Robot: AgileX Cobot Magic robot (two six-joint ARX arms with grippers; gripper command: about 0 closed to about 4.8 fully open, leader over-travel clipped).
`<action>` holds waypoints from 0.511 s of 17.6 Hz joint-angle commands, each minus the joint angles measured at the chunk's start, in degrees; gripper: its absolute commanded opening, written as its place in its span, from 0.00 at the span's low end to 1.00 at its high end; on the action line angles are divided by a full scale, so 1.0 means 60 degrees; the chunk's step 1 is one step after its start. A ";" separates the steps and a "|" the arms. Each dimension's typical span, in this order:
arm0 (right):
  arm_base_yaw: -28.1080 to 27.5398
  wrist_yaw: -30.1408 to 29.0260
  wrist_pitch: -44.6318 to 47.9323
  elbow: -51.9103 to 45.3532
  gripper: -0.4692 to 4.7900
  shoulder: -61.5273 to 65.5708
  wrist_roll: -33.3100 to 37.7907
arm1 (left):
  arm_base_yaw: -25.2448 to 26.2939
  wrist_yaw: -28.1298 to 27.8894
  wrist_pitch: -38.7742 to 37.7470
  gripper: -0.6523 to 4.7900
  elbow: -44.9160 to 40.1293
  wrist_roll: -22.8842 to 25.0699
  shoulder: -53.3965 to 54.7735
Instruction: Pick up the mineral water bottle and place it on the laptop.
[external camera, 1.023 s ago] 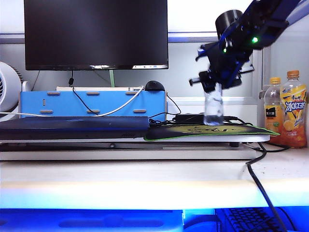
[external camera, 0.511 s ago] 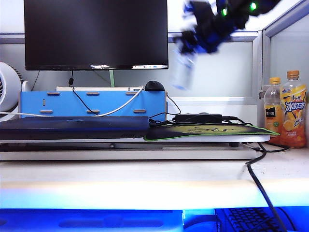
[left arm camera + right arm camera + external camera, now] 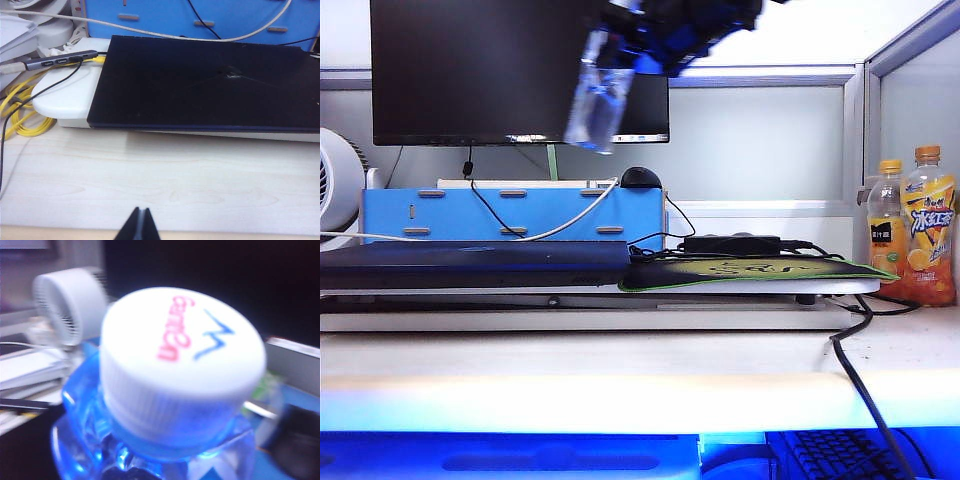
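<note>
Mineral water bottle (image 3: 596, 95): I count one, hanging tilted high in the exterior view in front of the black monitor (image 3: 480, 70), well above the laptop (image 3: 470, 263). The right gripper (image 3: 650, 40) is a blurred dark-blue mass at the top edge, closed on the bottle's upper part. One laptop lies flat on its white stand, left of one green-edged mouse mat (image 3: 760, 272). Two orange drink bottles (image 3: 915, 240) stand at the far right, touching each other. One fan (image 3: 335, 190) shows at the left edge.

Left wrist view: the left gripper (image 3: 138, 227) hovers over the bare table (image 3: 160, 180), its fingers (image 3: 134, 229) pressed together on nothing; one laptop (image 3: 205, 82) lies ahead.

Right wrist view: one white bottle cap (image 3: 182, 365) with red lettering fills my picture; the fingers themselves are hidden.
</note>
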 commanded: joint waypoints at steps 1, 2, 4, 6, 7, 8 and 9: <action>0.0532 -0.0040 0.0656 0.0135 0.11 0.0230 0.0036 | 0.0000 0.0033 -0.0011 0.12 0.0000 0.0015 -0.0022; 0.0725 -0.0004 0.0594 0.0135 0.11 0.0364 0.0029 | 0.0000 0.0033 -0.0015 0.12 0.0000 0.0015 -0.0022; 0.0933 0.0087 0.0357 0.0135 0.12 0.0645 0.0000 | 0.0000 0.0029 -0.0015 0.12 0.0000 0.0011 -0.0022; 0.1009 0.0160 -0.0007 0.0135 0.12 0.0871 -0.0004 | 0.0000 0.0033 -0.0015 0.12 0.0000 0.0015 -0.0022; 0.1042 0.0179 -0.0131 0.0135 0.12 0.0980 -0.0004 | 0.0000 0.0029 -0.0015 0.12 0.0000 0.0015 -0.0022; 0.1042 0.0186 -0.0244 0.0135 0.12 0.1075 -0.0018 | 0.0000 0.0036 -0.0015 0.12 0.0000 0.0011 -0.0022; 0.1038 0.0208 -0.0350 0.0135 0.12 0.1180 -0.0040 | 0.0000 0.0033 -0.0015 0.12 0.0000 0.0015 -0.0022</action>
